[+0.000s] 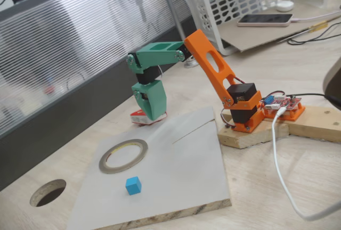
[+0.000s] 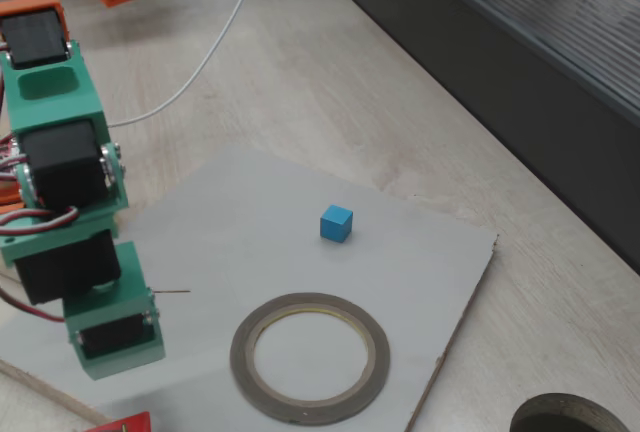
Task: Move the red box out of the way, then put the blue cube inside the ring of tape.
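Note:
In a fixed view the green gripper points straight down onto the red box, which lies on the wooden table just past the white board's far edge. Only the box's red-and-white end shows under the gripper body. The fingers do not clamp the box. In another fixed view a red corner of the box peeks out at the bottom edge below the green wrist housing. The blue cube sits free on the white board, a short way outside the ring of tape, which lies flat with nothing in its opening.
The white board covers the middle of the wooden table. A round dark hole is cut in the tabletop beside it. The arm's orange base stands on wooden blocks, with a red circuit board and a white cable.

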Controlling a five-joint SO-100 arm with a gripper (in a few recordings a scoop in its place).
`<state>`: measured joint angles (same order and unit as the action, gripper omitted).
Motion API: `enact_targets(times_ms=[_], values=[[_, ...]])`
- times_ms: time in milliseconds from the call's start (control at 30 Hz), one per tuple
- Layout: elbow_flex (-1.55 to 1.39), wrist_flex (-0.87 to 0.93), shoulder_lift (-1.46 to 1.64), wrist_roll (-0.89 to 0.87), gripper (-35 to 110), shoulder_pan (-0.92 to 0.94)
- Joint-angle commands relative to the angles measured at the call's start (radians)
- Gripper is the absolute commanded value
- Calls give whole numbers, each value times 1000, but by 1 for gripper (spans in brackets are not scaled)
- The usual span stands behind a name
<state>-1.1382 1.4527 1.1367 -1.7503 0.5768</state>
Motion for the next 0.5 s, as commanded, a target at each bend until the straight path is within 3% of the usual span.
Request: enact_targets(times_ms=[0,267,467], values=[[15,15,69,-5,1,-11],[15,21,110,-8,1,-160],[15,192,244,-5,1,-173]])
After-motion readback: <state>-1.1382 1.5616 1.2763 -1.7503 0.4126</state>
